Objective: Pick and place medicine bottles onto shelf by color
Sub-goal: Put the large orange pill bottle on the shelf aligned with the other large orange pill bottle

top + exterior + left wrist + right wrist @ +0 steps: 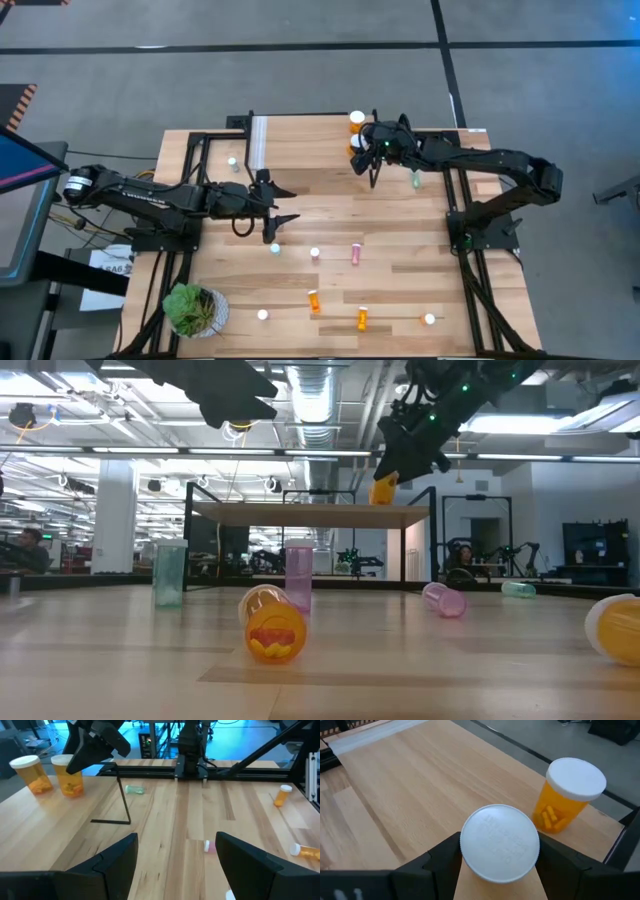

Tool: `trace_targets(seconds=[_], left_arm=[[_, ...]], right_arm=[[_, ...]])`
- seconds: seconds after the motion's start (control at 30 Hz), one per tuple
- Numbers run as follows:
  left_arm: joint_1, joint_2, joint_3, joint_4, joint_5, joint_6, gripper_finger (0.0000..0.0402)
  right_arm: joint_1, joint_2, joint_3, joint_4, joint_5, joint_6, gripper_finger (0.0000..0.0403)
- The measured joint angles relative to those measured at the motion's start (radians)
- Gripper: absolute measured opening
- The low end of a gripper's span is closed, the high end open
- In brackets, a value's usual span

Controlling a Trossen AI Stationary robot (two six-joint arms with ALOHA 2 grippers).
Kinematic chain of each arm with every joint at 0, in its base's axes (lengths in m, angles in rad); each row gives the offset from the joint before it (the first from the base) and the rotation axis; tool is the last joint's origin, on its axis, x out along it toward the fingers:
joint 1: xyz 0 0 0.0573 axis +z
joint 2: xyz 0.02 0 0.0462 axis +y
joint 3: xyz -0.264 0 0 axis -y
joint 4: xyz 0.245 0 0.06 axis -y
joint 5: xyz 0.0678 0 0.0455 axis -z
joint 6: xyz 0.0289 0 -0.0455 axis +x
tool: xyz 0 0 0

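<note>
White-capped wide orange bottle, upright on the shelf, sits directly between the jaws of the right gripper; its long axis is vertical and runs in line with the downward-pitched wrist. Whether those jaws clench it or have let it go cannot be told. Second wide orange bottle: upright, just beside the first on the same plank, near the shelf's outer edge. Judged step: setting the orange pair together. The coming move would then be a straight lift up along the bottle's axis, since any sideways drift could knock the neighbour. Right arm: reaches in from the counter's right side to the shelf's right end, with the forearm stretched over the counter. Left gripper: jaws released and spread wide, holding nothing, hovering over the counter in front of the shelf and pointing toward the middle. Pink bottle: lies on its side ahead of the left jaws and apart from them, nearer to this arm than to the right. Its long axis looks to run across the gripper's heading, so a wrist turn may be wanted. Remaining stock: several small orange and pale green bottles scattered over the counter, some standing and some lying, none on the shelf.
</note>
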Motion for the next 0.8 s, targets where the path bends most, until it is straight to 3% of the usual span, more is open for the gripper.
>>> trace_targets(seconds=[0.8], left_arm=[[0.0,0.0,0.0,0.0,-0.002,0.0,0.0254]], right_arm=[[0.0,0.0,0.0,-0.011,-0.001,0.001,0.025]])
